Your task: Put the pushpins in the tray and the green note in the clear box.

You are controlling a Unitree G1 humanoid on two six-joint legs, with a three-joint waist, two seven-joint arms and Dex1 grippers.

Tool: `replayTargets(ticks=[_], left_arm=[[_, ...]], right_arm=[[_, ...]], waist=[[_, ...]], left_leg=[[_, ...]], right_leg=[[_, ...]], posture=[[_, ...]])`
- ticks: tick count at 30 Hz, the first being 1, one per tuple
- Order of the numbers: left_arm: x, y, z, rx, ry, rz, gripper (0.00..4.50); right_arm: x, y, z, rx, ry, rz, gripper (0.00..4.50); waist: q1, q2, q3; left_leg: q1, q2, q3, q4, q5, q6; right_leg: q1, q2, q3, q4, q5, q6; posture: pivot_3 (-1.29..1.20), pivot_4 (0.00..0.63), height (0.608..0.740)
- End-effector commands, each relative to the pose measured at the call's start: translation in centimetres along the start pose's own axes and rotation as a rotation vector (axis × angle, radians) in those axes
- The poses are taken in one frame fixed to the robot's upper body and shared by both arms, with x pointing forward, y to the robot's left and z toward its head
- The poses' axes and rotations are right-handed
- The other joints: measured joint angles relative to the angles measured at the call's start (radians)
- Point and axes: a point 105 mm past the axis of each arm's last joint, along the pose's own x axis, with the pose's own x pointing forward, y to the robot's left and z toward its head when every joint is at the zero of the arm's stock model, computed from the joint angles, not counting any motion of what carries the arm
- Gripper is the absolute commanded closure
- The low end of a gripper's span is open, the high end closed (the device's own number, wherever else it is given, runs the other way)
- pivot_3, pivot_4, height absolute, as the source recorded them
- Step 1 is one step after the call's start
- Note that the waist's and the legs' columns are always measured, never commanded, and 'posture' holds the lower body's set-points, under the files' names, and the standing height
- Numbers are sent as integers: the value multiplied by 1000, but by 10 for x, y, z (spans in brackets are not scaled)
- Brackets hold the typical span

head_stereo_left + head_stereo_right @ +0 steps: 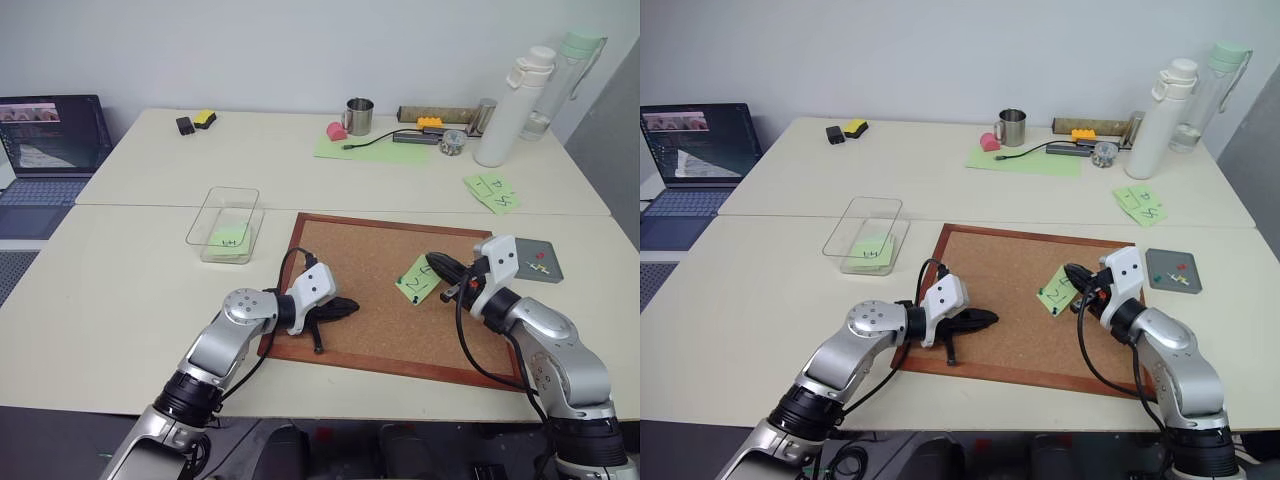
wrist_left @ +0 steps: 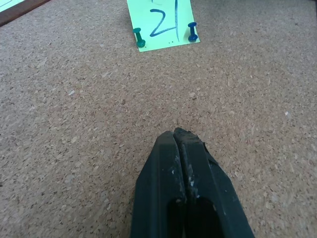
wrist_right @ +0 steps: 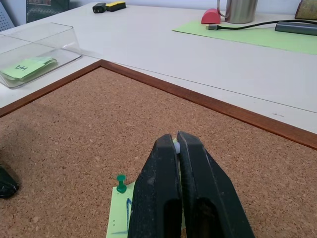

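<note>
Granular cork board (image 1: 380,300) in a red-brown wooden frame. The green note (image 2: 161,22), a square sheet, lies on it, pinned by a green pushpin (image 2: 139,38) and a blue pushpin (image 2: 192,31). Right gripper (image 3: 177,141): fingers pressed together above the note, a small white object, hard to identify, pinched at the tips. Left gripper (image 2: 174,135): closed, empty, on cork. Clear box (image 1: 226,224), transparent and rounded, holds another note. Flat dark-grey tray (image 1: 537,262) carries tiny pins.

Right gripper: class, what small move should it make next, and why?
Probably carry the right gripper over to the tray. Its shut fingers pinch a small pale thing, likely a pin pulled from the green note, and the tray lies close beside it.
</note>
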Motion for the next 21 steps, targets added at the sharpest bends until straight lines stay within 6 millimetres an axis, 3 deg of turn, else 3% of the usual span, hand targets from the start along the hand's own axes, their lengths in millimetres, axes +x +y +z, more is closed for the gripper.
replayTargets(ticks=[1, 13, 17, 21], left_arm=[[-2, 4, -14, -4, 71, 21, 4500], [0, 4, -14, -19, 75, 25, 4500], [-1, 5, -13, -22, 73, 31, 4500], [-1, 6, -12, -27, 66, 32, 4500]], right_arm=[[-4, 1, 25, -67, -66, 4, 4496], [-7, 6, 23, -111, -36, 32, 4496], [-16, -31, 43, -8, -140, -161, 4496], [-44, -100, 37, -27, -80, -492, 4496]], waist=[[0, 0, 0], [0, 0, -1], [0, 0, 0], [1, -1, -1]], left_leg=[[0, 0, 0, 0, 0, 0], [2, 0, 0, 0, 0, 0], [2, 0, 0, 0, 0, 0], [3, 0, 0, 0, 0, 0]], right_leg=[[0, 0, 0, 0, 0, 0], [2, 0, 0, 0, 0, 0], [2, 0, 0, 1, 0, 0], [3, -1, 0, 1, 0, 0]], posture=[[0, 150, 740], [0, 150, 740], [0, 150, 740], [0, 150, 740]])
